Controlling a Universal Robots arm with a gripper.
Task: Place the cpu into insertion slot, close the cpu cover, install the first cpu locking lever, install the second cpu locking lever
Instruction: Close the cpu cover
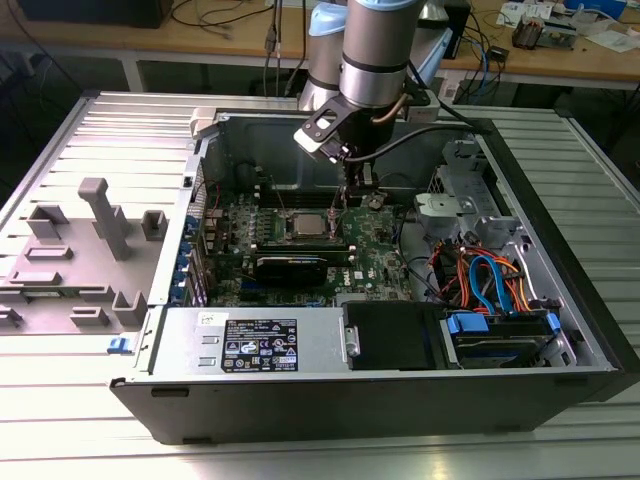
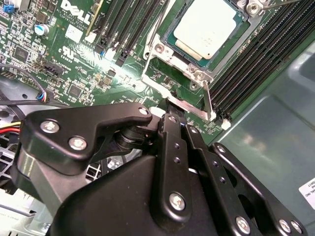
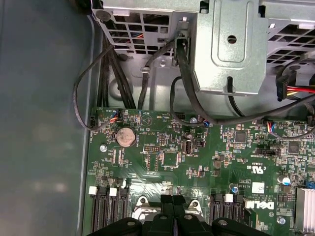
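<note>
Dull silver-grey metal tops the cpu (image 2: 209, 24). It sits flat in the insertion slot (image 2: 158, 48) on the green motherboard (image 2: 74, 59), with the cpu cover (image 2: 231, 46) still standing open beside it as a thin bright frame.

I read the gripper (image 2: 170, 115) as low at the socket's edge. Its black jaws are drawn together, the tip touching or just beside the raised cpu cover's edge. Whether the edge sits between them I cannot tell.

Risks, in my judgement:
- The springy rod could slip off the smooth jaws and snap back, or miss its hook and leave the cover unclamped.
- A skewed push could scrape the board's small components or the long black memory slots (image 2: 246, 64) alongside.
- Loose black cables (image 3: 75, 98) near the case wall could snag the wrist.
</note>
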